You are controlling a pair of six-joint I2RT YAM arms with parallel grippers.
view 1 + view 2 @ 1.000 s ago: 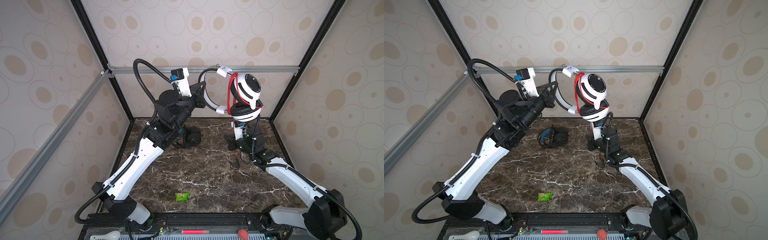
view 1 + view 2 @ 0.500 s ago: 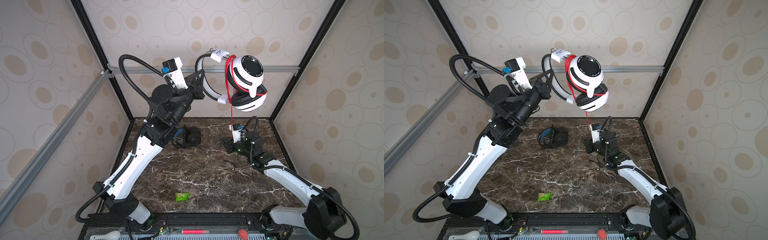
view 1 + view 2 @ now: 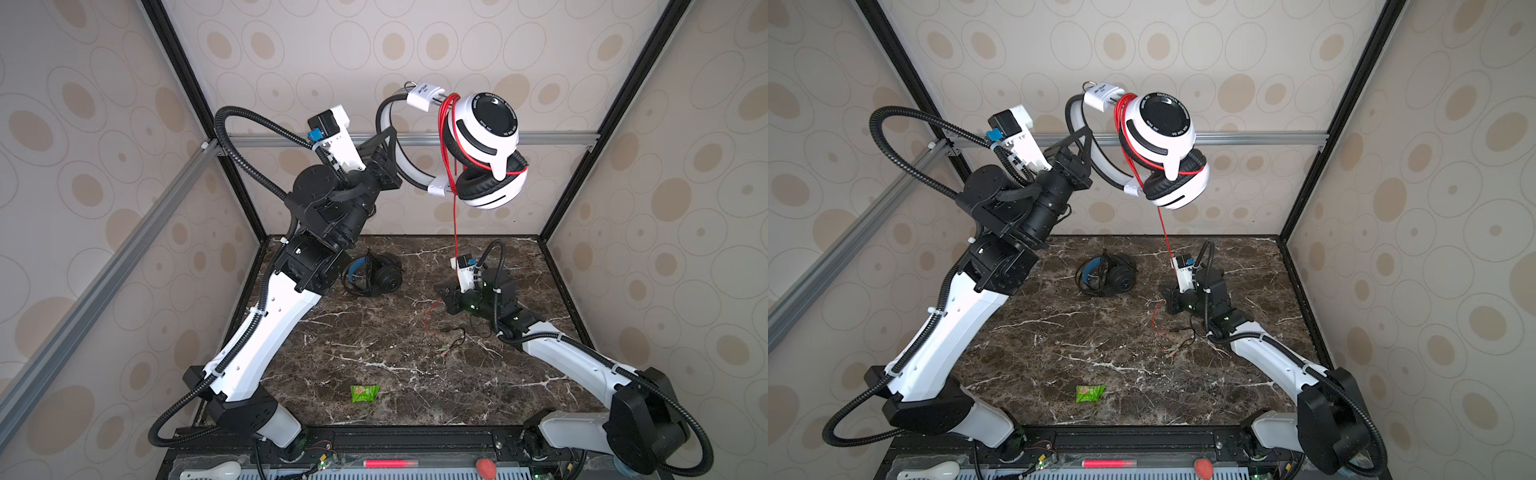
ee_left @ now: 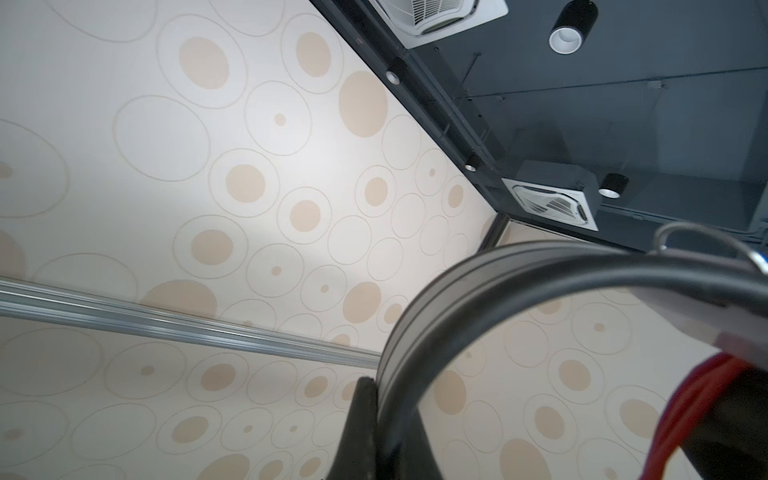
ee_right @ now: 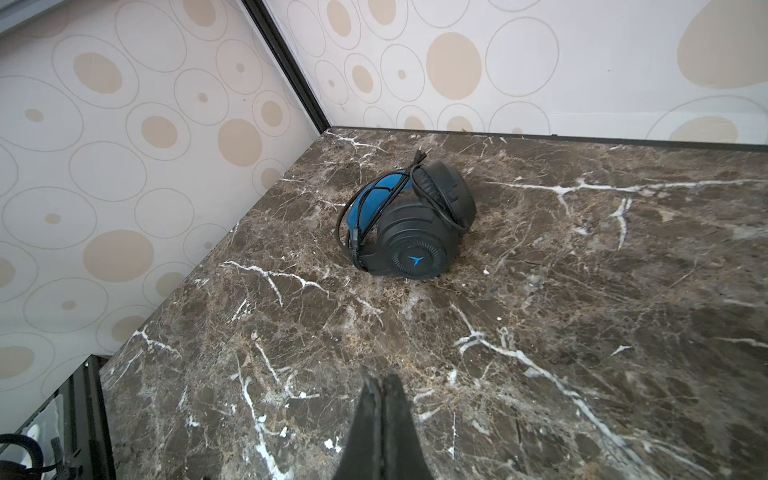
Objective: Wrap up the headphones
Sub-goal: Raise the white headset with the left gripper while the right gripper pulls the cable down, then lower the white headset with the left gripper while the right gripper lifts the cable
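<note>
White arms (image 3: 274, 324), black joints (image 3: 316, 195), corrugated cables (image 3: 249, 124)

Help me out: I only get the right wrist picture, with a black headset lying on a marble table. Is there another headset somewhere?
Observer: Yes. In both top views a white headset is held high above the table, its headband clamped in the left gripper.
Operator: Has it got a cord too?
Observer: A red cable. Several turns loop around the frame beside the ear cups, and one strand drops down from there.
Operator: Down to where?
Observer: To the right gripper, the closed pincer in your picture. It appears to pinch the strand low over the table.
</note>
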